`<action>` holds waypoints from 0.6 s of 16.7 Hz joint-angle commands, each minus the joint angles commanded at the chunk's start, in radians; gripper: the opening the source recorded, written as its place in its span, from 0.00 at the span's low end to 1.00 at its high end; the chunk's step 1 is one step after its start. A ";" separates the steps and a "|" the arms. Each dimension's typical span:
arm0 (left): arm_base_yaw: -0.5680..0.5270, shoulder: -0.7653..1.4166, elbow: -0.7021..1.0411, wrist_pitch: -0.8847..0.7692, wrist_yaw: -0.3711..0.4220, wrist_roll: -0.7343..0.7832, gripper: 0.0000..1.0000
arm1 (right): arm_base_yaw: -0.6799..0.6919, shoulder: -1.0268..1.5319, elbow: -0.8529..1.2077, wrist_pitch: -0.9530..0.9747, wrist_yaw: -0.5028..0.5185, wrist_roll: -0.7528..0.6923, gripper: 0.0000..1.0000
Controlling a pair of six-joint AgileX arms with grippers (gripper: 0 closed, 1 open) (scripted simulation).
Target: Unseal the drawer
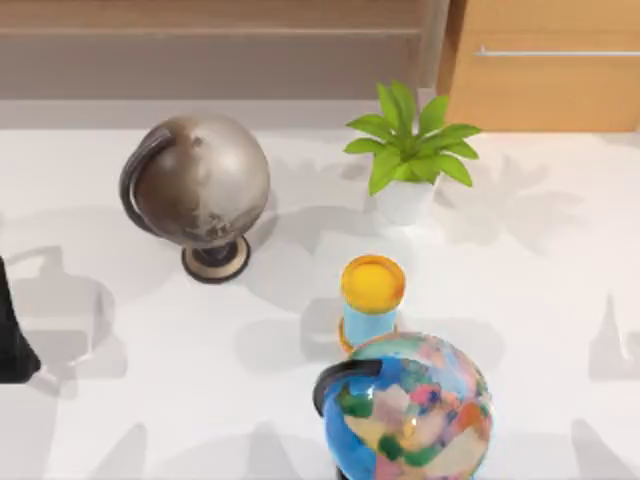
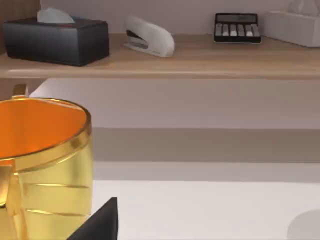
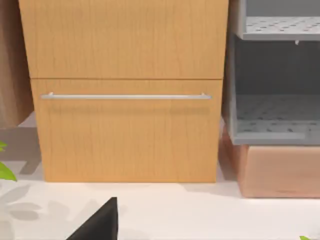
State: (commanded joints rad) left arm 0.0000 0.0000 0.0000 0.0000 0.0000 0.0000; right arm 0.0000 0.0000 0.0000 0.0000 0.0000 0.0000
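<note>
From above, white table (image 1: 560,300) carries a grey-brown globe (image 1: 200,185) on a dark ring stand toward the left, a small potted plant (image 1: 410,150) in a white pot near the back centre, a yellow-topped, pale blue cylinder (image 1: 372,300) in the middle, and a multicoloured globe (image 1: 410,410) at the front edge, just in front of the cylinder. The drawer (image 1: 545,75) sits at the back right corner, its orange-brown front flush with the panel above, thin silver bar handle (image 1: 555,52) horizontal across it; it looks closed. A wide wooden panel (image 1: 210,50) with a grey recess runs along the back left. Dark part of my left arm (image 1: 15,340) shows at the table's left edge, away from all objects. Left wrist view: a shiny gold cup (image 2: 47,160) with an orange inside stands close to the camera; behind it a wooden shelf (image 2: 200,60) holds a black tissue box (image 2: 57,40), a white stapler (image 2: 149,36), a black calculator (image 2: 237,27) and a white tissue box (image 2: 295,25). A dark wedge of the left gripper (image 2: 100,222) shows at the frame edge; cannot tell how its fingers stand. Right wrist view: drawer front faces the camera squarely, handle level, seam above it tight. Beside it, a grey open rack (image 3: 275,85) rests on a light wooden block (image 3: 280,170). A dark wedge of the right gripper (image 3: 100,222) shows low over the table, well short of the drawer; finger spacing cannot be told.
</note>
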 joint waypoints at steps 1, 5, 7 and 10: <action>0.000 0.000 0.000 0.000 0.000 0.000 1.00 | 0.000 0.000 0.000 0.000 0.000 0.000 1.00; 0.000 0.000 0.000 0.000 0.000 0.000 1.00 | -0.036 0.070 0.036 0.056 -0.028 -0.001 1.00; 0.000 0.000 0.000 0.000 0.000 0.000 1.00 | -0.074 0.168 0.077 0.121 -0.065 0.000 1.00; 0.000 0.000 0.000 0.000 0.000 0.000 1.00 | -0.144 0.372 0.153 0.242 -0.138 0.004 1.00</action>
State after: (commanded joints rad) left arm 0.0000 0.0000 0.0000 0.0000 0.0000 0.0000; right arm -0.1441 0.3717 0.1530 0.2418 -0.1381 0.0036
